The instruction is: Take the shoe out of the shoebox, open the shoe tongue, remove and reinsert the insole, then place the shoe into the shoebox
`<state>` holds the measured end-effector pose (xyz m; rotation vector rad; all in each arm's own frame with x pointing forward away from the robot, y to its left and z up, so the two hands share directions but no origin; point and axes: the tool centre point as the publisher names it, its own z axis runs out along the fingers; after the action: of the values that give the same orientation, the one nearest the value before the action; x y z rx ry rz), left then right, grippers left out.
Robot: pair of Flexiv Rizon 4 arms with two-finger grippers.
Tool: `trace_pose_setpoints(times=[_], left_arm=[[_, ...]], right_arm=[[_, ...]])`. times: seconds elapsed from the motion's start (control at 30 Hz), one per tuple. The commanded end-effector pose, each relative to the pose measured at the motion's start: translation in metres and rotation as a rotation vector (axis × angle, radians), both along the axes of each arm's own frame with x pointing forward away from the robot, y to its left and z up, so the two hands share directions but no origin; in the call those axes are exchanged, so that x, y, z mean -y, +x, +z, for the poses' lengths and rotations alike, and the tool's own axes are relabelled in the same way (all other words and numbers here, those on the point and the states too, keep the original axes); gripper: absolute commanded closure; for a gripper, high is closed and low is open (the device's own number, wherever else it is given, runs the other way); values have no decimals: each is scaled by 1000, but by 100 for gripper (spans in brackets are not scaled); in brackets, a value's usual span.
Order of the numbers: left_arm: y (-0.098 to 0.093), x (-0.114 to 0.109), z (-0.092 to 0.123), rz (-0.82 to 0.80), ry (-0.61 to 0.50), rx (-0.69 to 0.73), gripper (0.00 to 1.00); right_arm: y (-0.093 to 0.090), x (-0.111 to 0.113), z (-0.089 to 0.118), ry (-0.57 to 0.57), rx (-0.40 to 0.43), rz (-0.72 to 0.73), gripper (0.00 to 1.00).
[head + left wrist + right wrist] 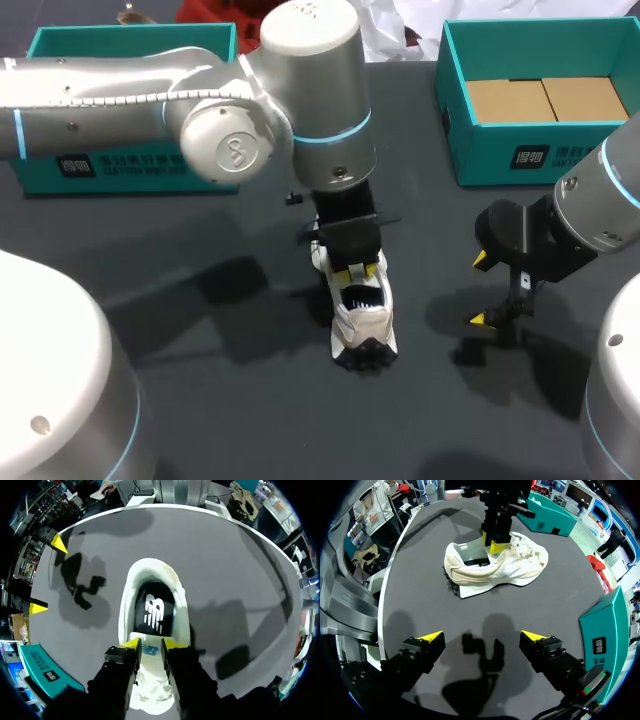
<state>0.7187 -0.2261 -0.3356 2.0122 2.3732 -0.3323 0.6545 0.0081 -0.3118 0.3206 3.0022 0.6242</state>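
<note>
A cream-white shoe (362, 322) stands on the dark table near the middle, heel toward the front edge. My left gripper (358, 268) comes down from above, shut on the shoe tongue (149, 650), which sits pinched between its yellow tips (152, 643). The black insole (154, 611) with a white logo lies inside the shoe's opening. In the right wrist view the shoe (520, 562) lies ahead of my right gripper (481, 637), with the left gripper (495, 542) on its tongue. My right gripper (480, 290) hangs open to the shoe's right, holding nothing.
A teal shoebox (520, 150) with a cardboard insert stands at the back right. A second teal box part (120, 165) sits at the back left, partly behind my left arm. Bare dark table lies between the shoe and the front edge.
</note>
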Motion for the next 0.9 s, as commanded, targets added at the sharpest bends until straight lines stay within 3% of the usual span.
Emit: trace_pose_setpoints(times=[0.03,0.2,0.3,0.4,0.47,0.5,0.53,0.9], left_arm=[[-2,-14,28,9,-19,25,73],[-3,-21,54,85,-7,19,78],[-8,-25,67,130,13,5,73],[-13,-27,75,174,21,-15,47],[-15,-29,81,229,22,-9,0],[-16,-31,85,247,25,-3,0],[-18,-33,90,299,59,89,0],[-18,-33,90,299,59,89,0]], right_arm=[[-2,1,0,-1,3,-1,0],[-2,1,0,-1,3,-1,0],[-2,1,0,-1,3,-1,0],[-2,1,0,-1,3,-1,0],[-2,1,0,-1,3,-1,0],[-2,1,0,-1,3,-1,0],[-2,1,0,-1,3,-1,0],[-2,1,0,-1,3,-1,0]])
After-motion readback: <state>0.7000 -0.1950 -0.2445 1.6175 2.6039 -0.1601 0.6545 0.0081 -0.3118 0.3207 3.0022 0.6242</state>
